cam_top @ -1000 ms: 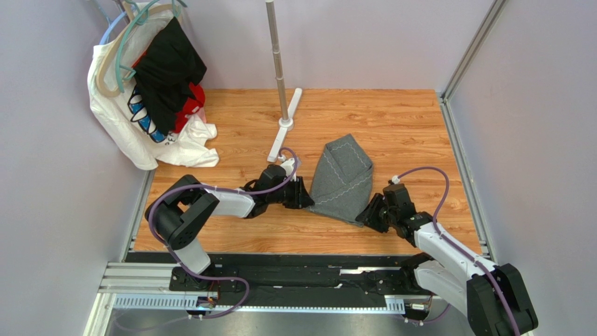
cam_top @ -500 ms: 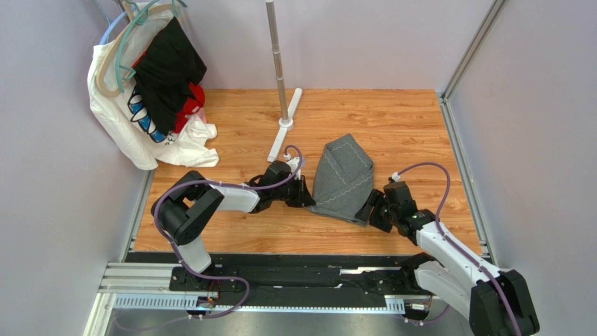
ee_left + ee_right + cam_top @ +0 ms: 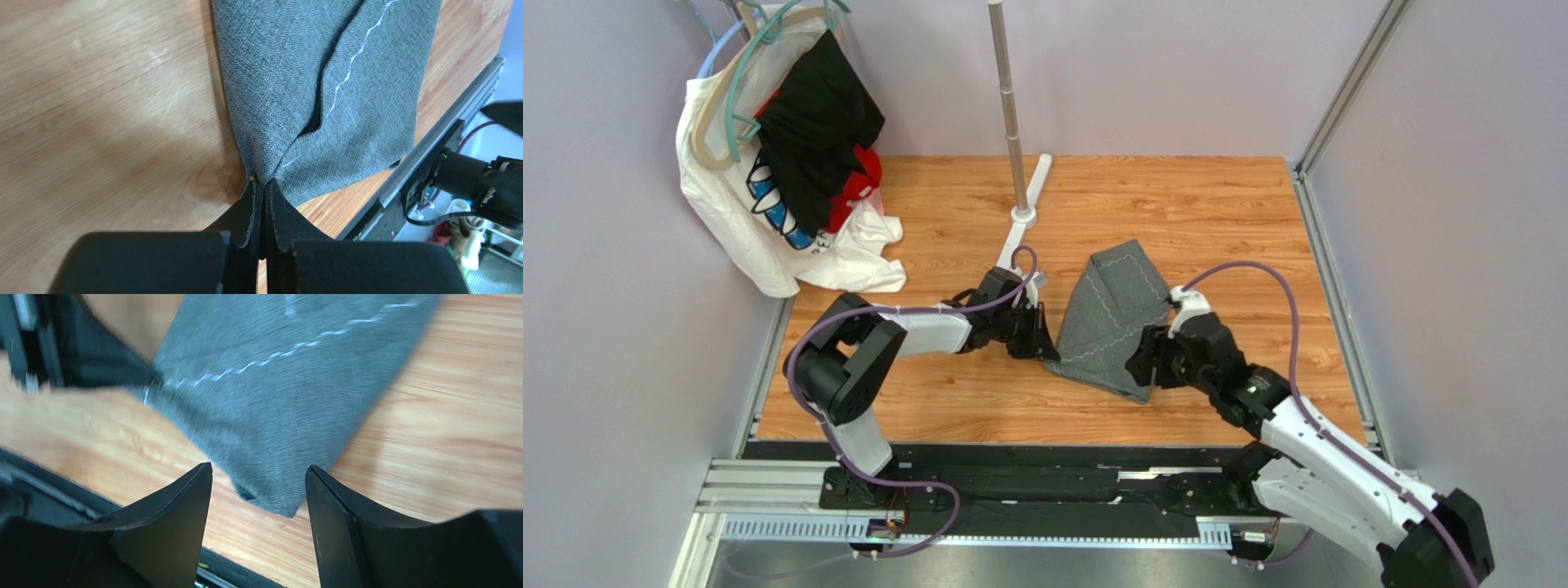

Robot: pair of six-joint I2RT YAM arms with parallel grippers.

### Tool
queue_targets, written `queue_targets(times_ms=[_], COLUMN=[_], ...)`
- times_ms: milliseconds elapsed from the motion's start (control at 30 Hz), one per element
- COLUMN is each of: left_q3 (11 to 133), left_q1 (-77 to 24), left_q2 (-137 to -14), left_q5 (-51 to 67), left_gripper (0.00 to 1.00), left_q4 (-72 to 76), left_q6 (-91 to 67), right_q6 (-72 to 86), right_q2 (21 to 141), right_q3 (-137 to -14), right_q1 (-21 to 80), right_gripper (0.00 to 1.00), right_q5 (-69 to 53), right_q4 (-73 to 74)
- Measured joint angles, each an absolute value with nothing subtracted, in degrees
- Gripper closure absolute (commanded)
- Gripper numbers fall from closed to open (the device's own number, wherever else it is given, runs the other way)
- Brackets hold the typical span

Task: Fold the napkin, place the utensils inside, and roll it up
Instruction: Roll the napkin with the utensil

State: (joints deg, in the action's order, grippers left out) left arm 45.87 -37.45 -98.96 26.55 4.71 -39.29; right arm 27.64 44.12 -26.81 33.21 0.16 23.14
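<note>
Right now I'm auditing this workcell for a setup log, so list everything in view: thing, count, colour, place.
dark grey felt-like napkin: one, grey with a pale stitched line, folded, mid-table between the grippers
light wooden table: one, brown, enclosed by pale walls
silver metal pole on a white foot: one, far middle of the table
clothes on hangers: a bundle, white, black and red, far left corner
utensils: none visible
arms: two, white and black with purple cables, reaching in from the near edge
left gripper: one, black, shut on the napkin's near left corner
right gripper: one, black, open, raised over the napkin's near right corner
</note>
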Motion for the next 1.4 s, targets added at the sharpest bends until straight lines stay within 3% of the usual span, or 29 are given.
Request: queue_targets(times_ms=[200,400,1200,1400], left_q3=[48.97,51.03,58.37,59.44], left_q1=[-35.38,-33.56,-30.22,-29.85], left_q2=[-98.96,-99.26,-105.23,-106.41], left_q5=[29.02,31.9,37.82,39.24], left_gripper=[1.0,1.0,1.0,1.0], left_q4=[-3.25,-9.82,-22.68,-24.29], left_q6=[-37.91,-36.36,-30.22,-28.95], right_q6=[21.28,15.66,9.74,10.72], right_q2=[53.04,63.79,84.99,87.9], right_q3=[-29.54,-32.8,-36.03,-38.28], right_q1=[51.22,60.01,67.33,67.44], right_gripper=[0.39,0.41,0.44,0.56], right_q5=[10.94,17.3,21.63,24.8], right_q4=[17.96,12.1,3.05,2.72])
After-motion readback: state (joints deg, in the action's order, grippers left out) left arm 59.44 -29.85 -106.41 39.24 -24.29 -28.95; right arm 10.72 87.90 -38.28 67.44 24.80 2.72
